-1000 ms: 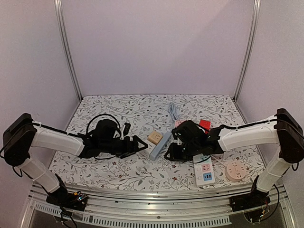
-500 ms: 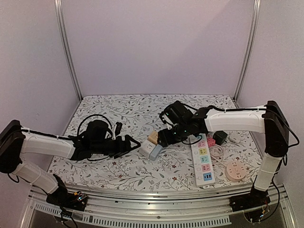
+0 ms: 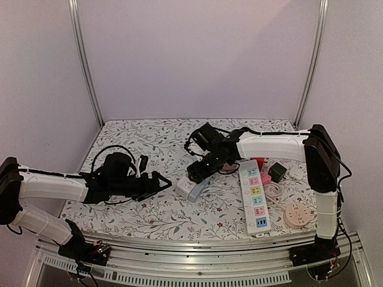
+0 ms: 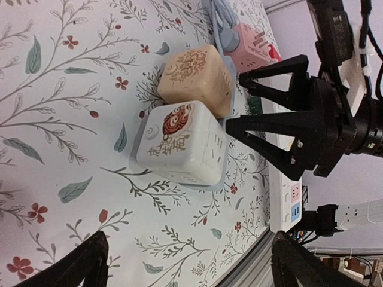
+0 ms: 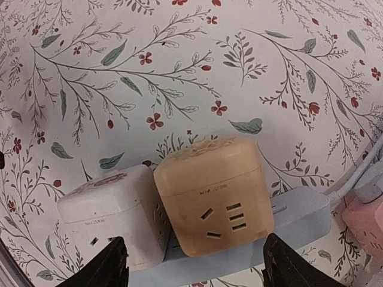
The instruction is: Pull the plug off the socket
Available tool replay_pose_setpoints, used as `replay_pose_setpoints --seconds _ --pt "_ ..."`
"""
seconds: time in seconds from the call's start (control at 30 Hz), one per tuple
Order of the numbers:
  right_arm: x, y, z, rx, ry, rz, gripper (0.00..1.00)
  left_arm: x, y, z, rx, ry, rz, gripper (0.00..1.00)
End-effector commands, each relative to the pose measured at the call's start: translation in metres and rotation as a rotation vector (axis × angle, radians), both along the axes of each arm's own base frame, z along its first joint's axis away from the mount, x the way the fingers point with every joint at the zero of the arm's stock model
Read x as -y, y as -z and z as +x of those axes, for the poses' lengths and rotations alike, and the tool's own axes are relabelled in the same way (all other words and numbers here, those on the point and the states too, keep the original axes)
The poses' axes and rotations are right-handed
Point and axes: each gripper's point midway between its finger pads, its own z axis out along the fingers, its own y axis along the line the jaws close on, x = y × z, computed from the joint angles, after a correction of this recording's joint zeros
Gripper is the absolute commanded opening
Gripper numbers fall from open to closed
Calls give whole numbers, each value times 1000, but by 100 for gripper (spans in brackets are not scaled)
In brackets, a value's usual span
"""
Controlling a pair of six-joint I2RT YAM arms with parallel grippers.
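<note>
A beige cube plug (image 5: 212, 200) and a white cube plug (image 5: 111, 218) sit side by side on a pale blue socket strip (image 5: 299, 224). My right gripper (image 5: 197, 269) is open above them, with one finger on each side of the beige cube and touching nothing. From the left wrist view, the white cube (image 4: 179, 143) is nearest, the beige one (image 4: 196, 78) behind it, and the right gripper's fingers (image 4: 269, 125) beyond. My left gripper (image 4: 191, 263) is open and empty, short of the white cube. From above, the left gripper (image 3: 160, 182) is left of the white cube (image 3: 184, 186); the right gripper (image 3: 196, 172) covers the beige one.
A white power strip with coloured outlets (image 3: 256, 200) lies right of the blue strip. A round beige socket (image 3: 296, 215) sits near the front right. Pink (image 4: 254, 42), red (image 3: 258, 161) and black (image 3: 276, 172) adapters lie behind. A black cable coil (image 3: 116, 152) is by the left arm.
My right gripper has turned and moved a short way over to the beige cube and opened. My left gripper has drawn back a little to the left, still open.
</note>
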Motion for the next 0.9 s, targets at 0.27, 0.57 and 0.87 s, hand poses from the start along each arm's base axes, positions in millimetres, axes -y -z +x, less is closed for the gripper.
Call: replay_pose_setpoints --seconds 0.27,0.57,0.87 --pt "-8 34 28 9 -81 -94 77 -9 0 1 8 -17 24 93" --pt "-16 51 29 -28 -103 -91 68 -7 0 1 8 -6 18 93" --pt "-29 19 32 33 -99 40 34 -2 -6 0 16 6 -17 93"
